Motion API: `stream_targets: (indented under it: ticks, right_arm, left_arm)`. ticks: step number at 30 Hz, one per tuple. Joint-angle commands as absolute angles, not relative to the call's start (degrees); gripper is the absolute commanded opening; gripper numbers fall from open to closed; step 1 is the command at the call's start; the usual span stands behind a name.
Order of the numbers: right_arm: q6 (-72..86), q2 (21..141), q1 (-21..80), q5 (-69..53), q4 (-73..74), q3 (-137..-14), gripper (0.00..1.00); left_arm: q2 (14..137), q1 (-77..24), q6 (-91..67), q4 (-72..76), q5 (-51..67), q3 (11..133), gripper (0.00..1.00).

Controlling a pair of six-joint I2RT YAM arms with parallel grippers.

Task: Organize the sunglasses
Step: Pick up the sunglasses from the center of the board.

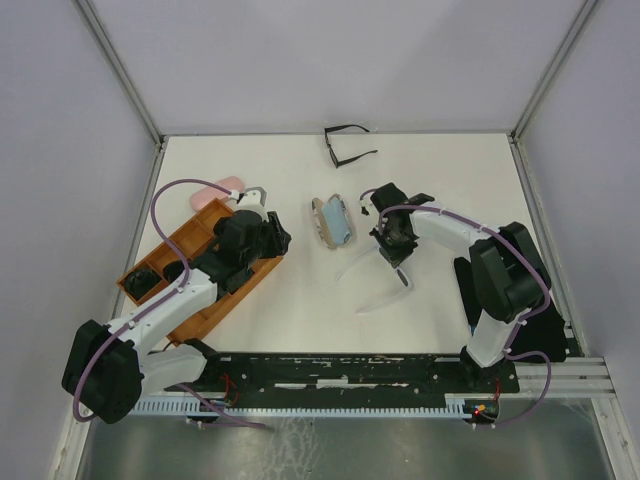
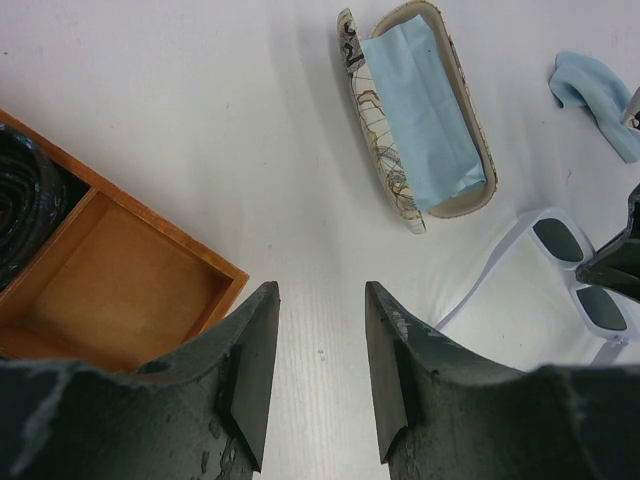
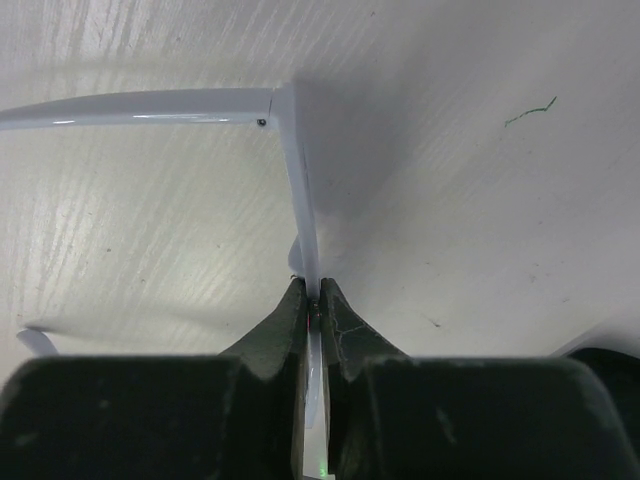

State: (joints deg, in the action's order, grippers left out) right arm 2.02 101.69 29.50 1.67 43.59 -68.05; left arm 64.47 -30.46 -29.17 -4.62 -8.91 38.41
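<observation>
Over at the right gripper [image 3: 312, 292]: clamped on the front bar of the white sunglasses [image 3: 297, 170], both fingertips pressed against the thin plastic. Just right of table centre in the overhead view, with both white arms unfolded and pointing toward 7 o'clock. Hard to say whether lifted or resting on the table [image 1: 450, 170].

Out from there, at 10 o'clock: an open patterned case [image 1: 332, 222] with a pale-blue lining, lying apart from the pair. Beside it in the left wrist view, a crumpled blue cloth [image 2: 600, 95].

Further out at 12 o'clock, by the far edge: thin black glasses [image 1: 345, 145], arms unfolded, well apart from everything else.

Now across to 9 o'clock and the left gripper [image 2: 320, 295]: jaws parted, nothing between them, hanging above bare table just off the corner of the wooden tray [image 2: 150, 225]. Nearest compartment bare, something dark in the next one. Beyond the tray at 11 o'clock, a pink case [image 1: 225, 187].
</observation>
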Motion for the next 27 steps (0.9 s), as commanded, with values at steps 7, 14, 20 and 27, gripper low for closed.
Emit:
stream_targets:
  ticks: [7,14,20,27]
  right_arm:
    - [1.81,93.64,29.29,0.43,41.83,-66.88,0.02]
    - [4.30,85.60,33.23,-0.65,38.63,-63.33,0.00]
    - [9.02,78.79,38.85,6.17,30.43,-58.74,0.00]
    - [12.14,70.46,43.54,12.84,19.91,-53.11,0.00]
  left_arm:
    - [64.08,-30.15,-30.23,-5.62,-8.72,42.96,0.48]
    - [65.96,-30.34,-29.97,-7.44,-4.35,47.07,0.48]
    - [68.16,-33.05,-30.31,-9.32,-5.35,50.83,0.48]
    - [72.39,-39.06,-31.72,-9.85,-10.47,53.95,0.48]
